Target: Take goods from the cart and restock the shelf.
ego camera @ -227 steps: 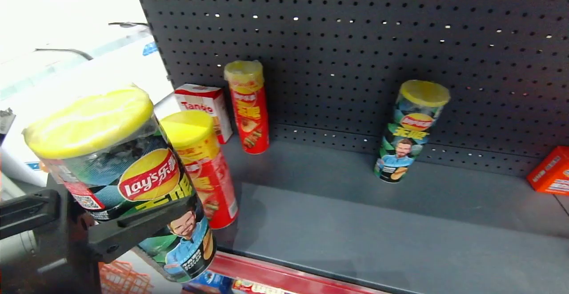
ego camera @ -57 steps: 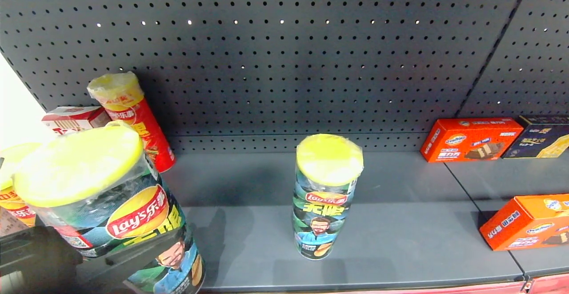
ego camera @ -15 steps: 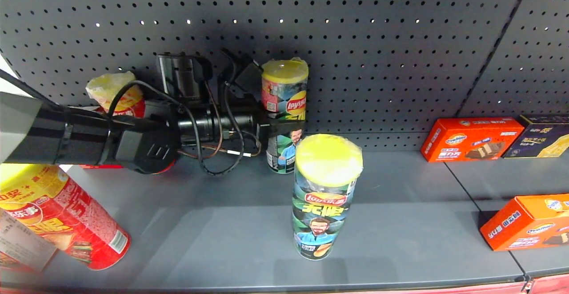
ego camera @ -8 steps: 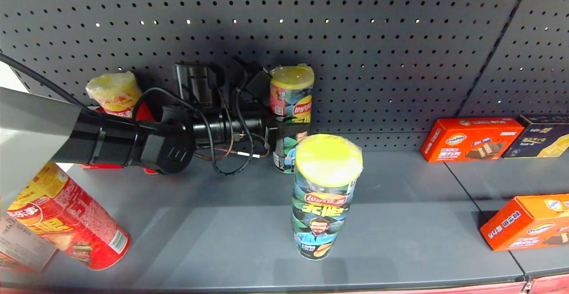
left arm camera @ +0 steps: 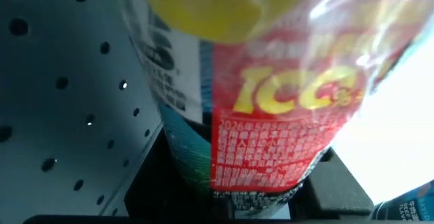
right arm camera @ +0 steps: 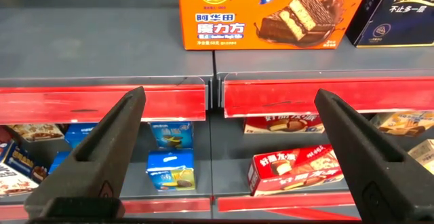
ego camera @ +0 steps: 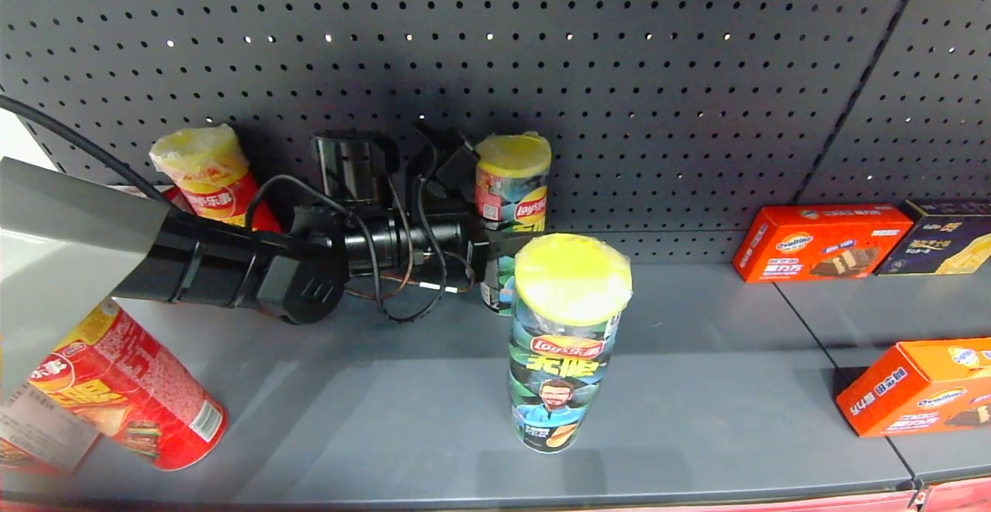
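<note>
Left gripper [ego camera: 502, 247] is clamped on a chip can [ego camera: 512, 187] with a yellow lid, gripping it around the middle. The held can is upright at the back of the shelf [ego camera: 735, 396], close to the pegboard wall [ego camera: 619, 70]. Can't tell if its base touches the shelf; a second can [ego camera: 569, 341] of the same kind stands directly in front and hides it. The left wrist view shows the held can's label between two dark fingers [left arm camera: 156, 183], with the pegboard just beside it.

A red can [ego camera: 207, 175] stands at the back left, behind the left arm. Another red can [ego camera: 132, 388] is at the front left. On the right of the shelf there's an orange box [ego camera: 821, 241] at the back, a dark box [ego camera: 948, 237] next to it, and another orange box [ego camera: 913, 388] nearer the front.

Right gripper [right arm camera: 230, 98] is spread wide open and holding nothing, facing lower shelves with red edge strips [right arm camera: 285, 95]. An orange box [right arm camera: 271, 13] sits above the strips and small blue packs [right arm camera: 169, 166] sit below.
</note>
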Robot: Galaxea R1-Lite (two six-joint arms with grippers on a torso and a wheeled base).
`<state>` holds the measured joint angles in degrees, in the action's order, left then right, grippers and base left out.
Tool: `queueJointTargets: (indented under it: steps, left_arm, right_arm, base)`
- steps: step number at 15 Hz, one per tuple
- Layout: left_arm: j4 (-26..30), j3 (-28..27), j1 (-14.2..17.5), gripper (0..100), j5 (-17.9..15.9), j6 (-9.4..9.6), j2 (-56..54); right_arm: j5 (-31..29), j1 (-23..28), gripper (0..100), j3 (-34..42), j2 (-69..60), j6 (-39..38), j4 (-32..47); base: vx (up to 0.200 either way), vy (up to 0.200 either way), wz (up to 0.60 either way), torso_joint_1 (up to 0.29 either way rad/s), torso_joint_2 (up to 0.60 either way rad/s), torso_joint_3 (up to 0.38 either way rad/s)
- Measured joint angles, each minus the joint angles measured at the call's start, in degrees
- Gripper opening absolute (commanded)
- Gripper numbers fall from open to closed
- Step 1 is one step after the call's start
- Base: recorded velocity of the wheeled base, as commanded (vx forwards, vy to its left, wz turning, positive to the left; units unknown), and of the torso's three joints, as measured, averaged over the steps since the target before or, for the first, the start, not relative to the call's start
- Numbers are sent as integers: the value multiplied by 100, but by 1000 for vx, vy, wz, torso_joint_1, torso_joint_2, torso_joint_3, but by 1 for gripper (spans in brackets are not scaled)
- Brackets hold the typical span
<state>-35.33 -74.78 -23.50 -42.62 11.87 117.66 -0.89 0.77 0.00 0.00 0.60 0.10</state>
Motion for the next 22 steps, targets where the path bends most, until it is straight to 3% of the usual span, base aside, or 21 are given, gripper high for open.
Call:
queueJointTargets:
  steps: [6, 10, 12, 18, 22]
  left_arm:
    - [-72, 247, -4, 100, 154, -17, -265]
    - [-39, 577, -74, 100, 1026, -27, -725]
    - [-35, 723, -113, 100, 1202, -28, -901]
    - [154, 1078, -483, 100, 2771, -38, -1447]
    - [541, 1282, -636, 100, 3382, -22, -1731]
  right_arm:
    - [0, 2, 100, 0, 2, 0, 0]
    - [0, 2, 100, 0, 0, 0, 0]
    - [0, 0, 100, 0, 0, 0, 0]
    - [0, 2, 100, 0, 0, 0, 0]
    - [0, 2, 100, 0, 0, 0, 0]
  base:
    - [0, 0, 0, 0, 0, 0]
    - [0, 0, 0, 0, 0, 0]
    - [0, 0, 0, 0, 0, 0]
    - [0, 0, 0, 0, 0, 0]
    - [0, 0, 0, 0, 0, 0]
